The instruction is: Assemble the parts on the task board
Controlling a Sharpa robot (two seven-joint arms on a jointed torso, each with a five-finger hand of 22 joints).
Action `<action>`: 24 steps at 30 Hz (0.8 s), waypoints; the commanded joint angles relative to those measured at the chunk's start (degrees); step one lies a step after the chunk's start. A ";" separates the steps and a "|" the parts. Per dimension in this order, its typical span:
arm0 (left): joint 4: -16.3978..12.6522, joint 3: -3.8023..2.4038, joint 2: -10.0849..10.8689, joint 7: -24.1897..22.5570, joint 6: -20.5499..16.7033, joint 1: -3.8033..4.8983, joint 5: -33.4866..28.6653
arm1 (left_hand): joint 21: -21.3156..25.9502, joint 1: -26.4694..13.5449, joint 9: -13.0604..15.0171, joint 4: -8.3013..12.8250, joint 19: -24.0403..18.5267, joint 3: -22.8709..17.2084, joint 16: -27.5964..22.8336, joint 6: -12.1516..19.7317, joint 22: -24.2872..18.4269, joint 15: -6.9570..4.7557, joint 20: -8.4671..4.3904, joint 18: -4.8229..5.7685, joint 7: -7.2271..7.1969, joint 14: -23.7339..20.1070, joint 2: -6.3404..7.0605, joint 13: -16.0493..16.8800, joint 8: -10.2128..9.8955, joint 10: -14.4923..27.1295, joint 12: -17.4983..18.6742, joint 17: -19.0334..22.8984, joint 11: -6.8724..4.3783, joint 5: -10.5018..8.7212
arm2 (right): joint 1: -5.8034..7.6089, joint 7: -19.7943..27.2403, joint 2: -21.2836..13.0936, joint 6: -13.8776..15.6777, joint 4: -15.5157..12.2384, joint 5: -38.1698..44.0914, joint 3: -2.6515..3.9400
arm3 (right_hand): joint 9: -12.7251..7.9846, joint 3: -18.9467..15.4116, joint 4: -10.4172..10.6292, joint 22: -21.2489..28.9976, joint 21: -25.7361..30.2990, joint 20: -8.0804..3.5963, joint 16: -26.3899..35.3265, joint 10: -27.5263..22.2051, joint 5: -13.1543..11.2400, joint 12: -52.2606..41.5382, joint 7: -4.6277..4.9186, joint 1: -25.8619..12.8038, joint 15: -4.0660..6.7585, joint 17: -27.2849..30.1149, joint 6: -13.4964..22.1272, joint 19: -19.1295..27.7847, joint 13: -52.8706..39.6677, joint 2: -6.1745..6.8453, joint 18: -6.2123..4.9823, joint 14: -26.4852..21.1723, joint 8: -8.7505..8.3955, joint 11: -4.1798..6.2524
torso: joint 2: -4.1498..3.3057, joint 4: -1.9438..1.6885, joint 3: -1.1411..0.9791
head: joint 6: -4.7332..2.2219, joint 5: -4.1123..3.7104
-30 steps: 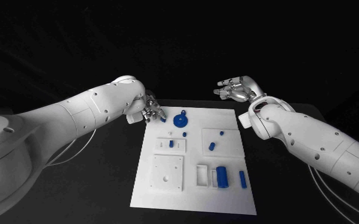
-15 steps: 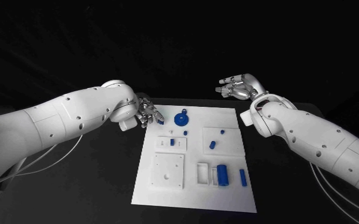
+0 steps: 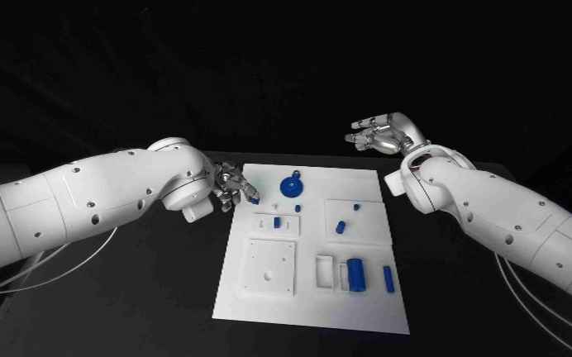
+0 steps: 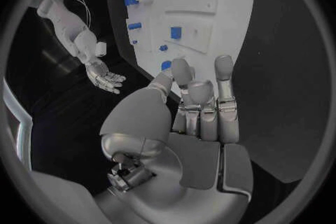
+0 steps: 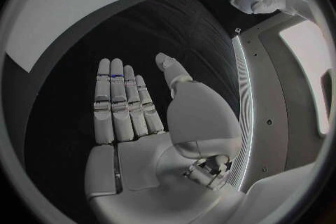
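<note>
2 robot hands at the far end of the task board (image 3: pixel 358 316), nothing being seated by either. By the look of it an early pick-up step: most blue parts lying loose on the white plate.

Left robot hand (image 3: pixel 232 185) at the board's 11 o'clock corner, fingers curled and closed, tips pinching a small blue part (image 3: pixel 254 200). Held clear of the board; contact hidden behind the thumb in the left wrist view. Right robot hand (image 3: pixel 382 138) off the board beyond its 1 o'clock corner, over the black table (image 3: pixel 143 291), part open, fingers side by side, palm bare, holding nothing.

Next move, as a judgement: carry the small part on to a matching seat. Calls for a firm pinch on a tiny piece and care not to nudge the neighbours.

Round blue disc (image 3: pixel 290 189) just toward 3 o'clock from the left fingertips, lying flat, tab pointing to 12. Short blue capsule (image 3: pixel 340 226) mid-board, long axis tilted roughly 1 to 7. Blue cylinder (image 3: pixel 354 274) toward 5 o'clock on the board, long axis 12 to 6, with a slim blue bar (image 3: pixel 388 278) near it toward 3, parallel. White square block (image 3: pixel 269 268) toward 7 o'clock. Small part's own axis too small to read.
</note>
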State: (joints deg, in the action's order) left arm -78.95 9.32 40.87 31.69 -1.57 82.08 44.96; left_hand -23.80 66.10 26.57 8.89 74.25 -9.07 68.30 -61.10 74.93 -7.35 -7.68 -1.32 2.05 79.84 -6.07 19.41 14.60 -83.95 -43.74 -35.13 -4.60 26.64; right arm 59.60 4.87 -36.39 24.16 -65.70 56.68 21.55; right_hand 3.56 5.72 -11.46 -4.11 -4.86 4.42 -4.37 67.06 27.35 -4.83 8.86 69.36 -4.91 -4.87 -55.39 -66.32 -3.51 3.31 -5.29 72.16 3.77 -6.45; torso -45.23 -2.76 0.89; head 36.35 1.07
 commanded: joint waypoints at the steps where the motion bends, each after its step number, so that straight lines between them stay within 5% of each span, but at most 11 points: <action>1: -1.75 0.89 0.30 0.45 -4.21 0.02 2.97 | -0.30 0.17 17.40 1.16 0.36 -1.63 0.00 -3.31 1.02 0.03 0.11 -0.72 -2.70 0.54 0.44 -0.32 0.07 -2.75 -0.29 -0.41 -0.45 0.78 | 0.00 0.52 -0.02 -0.90 0.01 -0.15 0.03 | -0.03 -0.09 -0.03 0.06 -0.16 -0.03 0.26 -0.34 0.22 0.15 0.08 -0.12 -0.03 0.10 0.36 0.38 0.05 0.13 0.33 -0.32 -0.27 0.03 | 0.00 -0.06 -0.02 | 0.27 0.03; 6: -3.43 2.83 0.43 0.55 -5.46 -0.02 4.83 | -0.47 0.09 17.45 1.13 0.43 -1.77 0.06 -3.47 1.03 -0.01 0.11 -0.78 -2.75 0.68 0.61 -0.65 0.08 -2.76 -0.48 -0.73 -0.50 1.32 | -0.01 0.55 0.05 -0.96 0.08 -0.15 0.03 | -0.03 -0.21 -0.07 0.04 -0.15 0.01 0.22 -0.41 0.23 0.09 0.11 -0.05 -0.06 0.17 0.41 0.44 0.05 0.09 0.28 -0.39 -0.27 0.00 | -0.09 0.07 -0.04 | 0.36 0.18; 11: -3.85 3.93 -0.04 0.64 -5.88 -0.11 5.80 | -0.63 0.02 17.52 1.12 0.34 -2.06 -0.03 -3.56 0.99 -0.01 0.17 -0.87 -2.76 0.74 0.80 -1.27 0.02 -2.76 -0.70 -0.93 -0.50 1.54 | -0.03 0.57 0.11 -0.99 0.10 -0.16 0.03 | -0.03 -0.21 -0.07 0.04 -0.15 0.01 0.22 -0.41 0.23 0.09 0.11 -0.05 -0.06 0.17 0.41 0.44 0.05 0.09 0.28 -0.39 -0.27 0.00 | -0.10 0.11 -0.08 | 0.48 0.24; 24: -3.39 4.49 -1.60 0.61 -5.84 -0.83 7.85 | -0.82 -0.07 17.63 1.15 0.35 -2.25 0.02 -3.66 1.00 0.00 0.20 -0.94 -2.78 0.85 0.88 -1.77 0.00 -2.76 -1.00 -1.35 -0.53 1.84 | -0.06 0.60 0.19 -1.05 0.07 -0.16 0.03 | -0.03 -0.26 -0.14 0.04 -0.15 0.03 0.21 -0.47 0.25 0.08 0.11 -0.02 -0.07 0.20 0.47 0.45 0.05 0.04 0.27 -0.39 -0.28 -0.02 | -0.09 0.10 -0.07 | 0.73 0.19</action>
State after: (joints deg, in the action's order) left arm -82.41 13.80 39.47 32.37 -6.65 81.34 51.26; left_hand -24.39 65.43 30.32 9.72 74.24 -10.60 68.30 -61.30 74.91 -7.35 -7.68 -1.31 2.25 80.26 -5.14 17.78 14.26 -83.95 -44.50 -36.37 -4.59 28.01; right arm 59.56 4.92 -36.24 23.92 -65.57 56.56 21.55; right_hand 3.56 5.72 -11.46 -4.12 -4.85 4.41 -4.37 67.06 27.34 -4.83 8.86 69.36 -4.90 -4.75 -55.40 -66.32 -3.52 3.31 -5.30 72.16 3.77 -6.45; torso -45.32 -2.65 0.80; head 37.04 1.29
